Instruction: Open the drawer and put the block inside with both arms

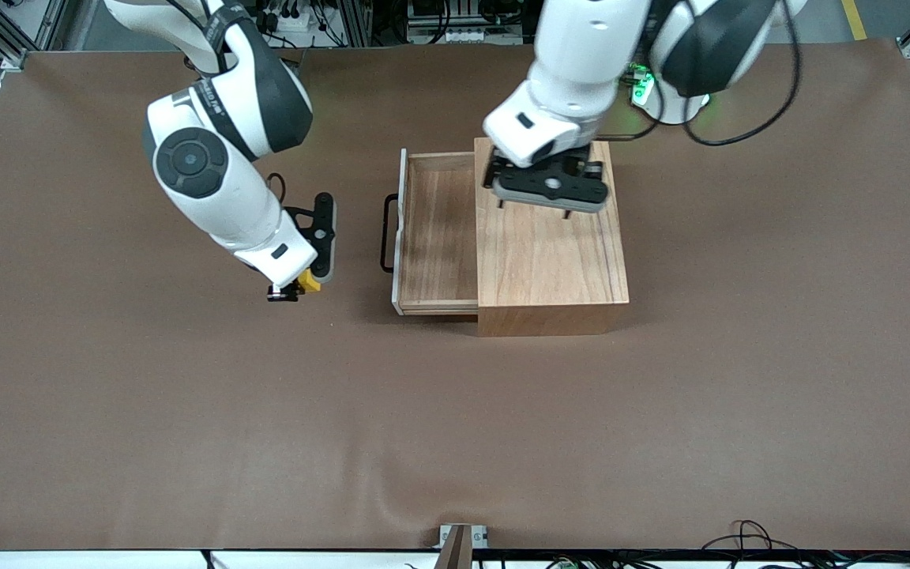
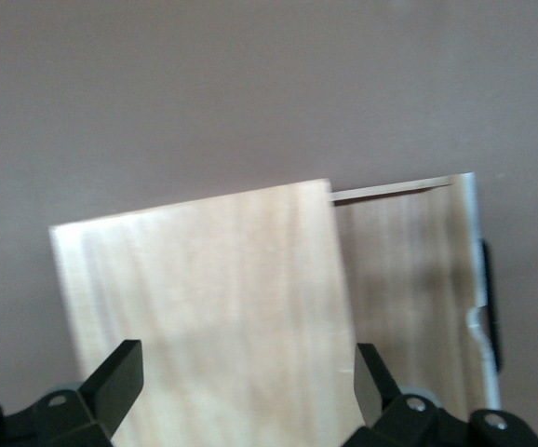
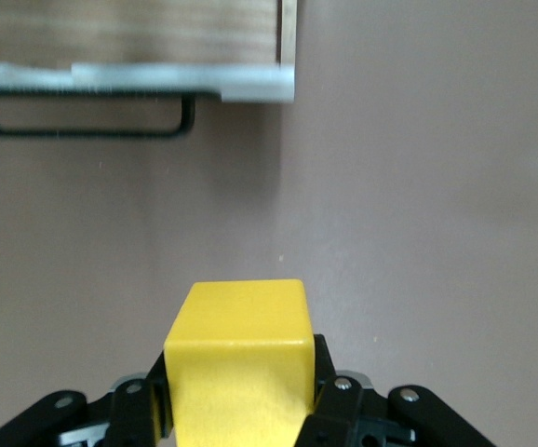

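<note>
The right gripper (image 1: 302,286) clamped the block (image 1: 310,281) beside the open drawer's (image 1: 435,237) handle; the left gripper (image 1: 547,207) hovered open-fingered over the box (image 1: 550,253).

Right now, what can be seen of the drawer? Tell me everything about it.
The drawer is a shallow light-wood tray with a white front panel and a black U-shaped bar handle. It stands pulled well out of the wooden box, toward the right arm's end of the table, level on its slides. Its floor shows bare wood grain; nothing lies in it. No gripper touches it.
</note>
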`<action>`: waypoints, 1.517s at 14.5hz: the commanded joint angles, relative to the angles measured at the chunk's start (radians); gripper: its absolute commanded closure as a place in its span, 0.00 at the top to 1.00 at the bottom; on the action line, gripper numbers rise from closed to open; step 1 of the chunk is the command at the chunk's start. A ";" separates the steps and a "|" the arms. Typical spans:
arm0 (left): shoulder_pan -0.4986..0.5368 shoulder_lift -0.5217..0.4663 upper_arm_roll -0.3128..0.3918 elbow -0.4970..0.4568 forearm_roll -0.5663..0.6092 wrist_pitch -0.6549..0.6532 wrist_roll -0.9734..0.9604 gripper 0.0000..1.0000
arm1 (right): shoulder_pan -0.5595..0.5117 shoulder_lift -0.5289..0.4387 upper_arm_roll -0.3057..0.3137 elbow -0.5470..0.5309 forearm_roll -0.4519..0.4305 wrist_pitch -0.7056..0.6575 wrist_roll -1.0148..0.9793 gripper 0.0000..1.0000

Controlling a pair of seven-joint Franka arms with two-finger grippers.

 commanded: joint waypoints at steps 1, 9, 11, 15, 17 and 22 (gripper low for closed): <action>0.088 -0.063 -0.009 -0.046 -0.020 -0.060 0.119 1.00 | 0.096 0.023 -0.009 -0.005 -0.038 0.089 0.049 0.02; 0.371 -0.123 -0.006 -0.041 -0.056 -0.135 0.391 1.00 | 0.247 0.074 -0.009 0.004 -0.127 0.159 0.119 0.05; 0.416 -0.140 -0.003 -0.047 -0.046 -0.143 0.402 1.00 | 0.256 0.091 -0.007 0.004 -0.124 0.180 0.150 0.07; 0.496 -0.158 -0.005 -0.054 -0.039 -0.154 0.471 1.00 | 0.296 0.111 -0.009 0.007 -0.127 0.192 0.187 0.08; 0.517 -0.201 -0.006 -0.095 -0.039 -0.157 0.475 1.00 | 0.320 0.119 -0.009 0.007 -0.130 0.192 0.240 0.08; 0.519 -0.263 -0.002 -0.152 -0.041 -0.160 0.478 1.00 | 0.354 0.137 -0.010 0.009 -0.184 0.186 0.316 1.00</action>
